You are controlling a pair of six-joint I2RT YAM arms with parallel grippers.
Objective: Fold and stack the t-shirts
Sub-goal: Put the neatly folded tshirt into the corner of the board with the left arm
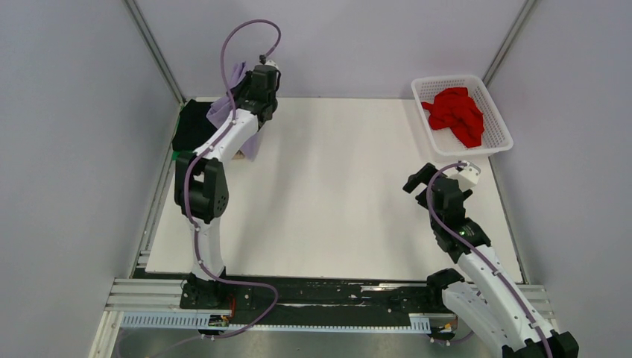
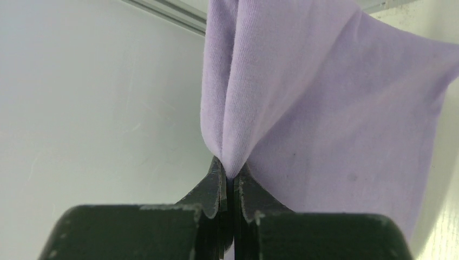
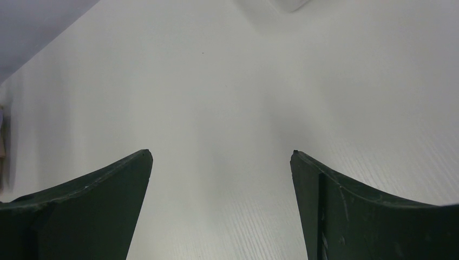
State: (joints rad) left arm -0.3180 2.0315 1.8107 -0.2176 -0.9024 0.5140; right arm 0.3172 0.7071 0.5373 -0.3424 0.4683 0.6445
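Observation:
My left gripper [image 1: 253, 93] is raised at the back left, shut on the lavender t-shirt [image 1: 221, 112], which hangs from it over the table's back left corner. In the left wrist view the jaws [image 2: 230, 170] pinch a fold of the lavender cloth [image 2: 325, 108]. A black t-shirt [image 1: 191, 127] lies at the table's left edge below it, with a bit of green cloth [image 1: 177, 155] beside it. The red t-shirt [image 1: 456, 115] lies crumpled in the white basket [image 1: 501, 138]. My right gripper [image 1: 440, 177] is open and empty over bare table [image 3: 222, 154].
The white basket stands at the back right corner, just beyond my right gripper. Grey walls enclose the white table [image 1: 343, 194] on the left, back and right. A black rail [image 1: 320, 294] with the arm bases runs along the near edge.

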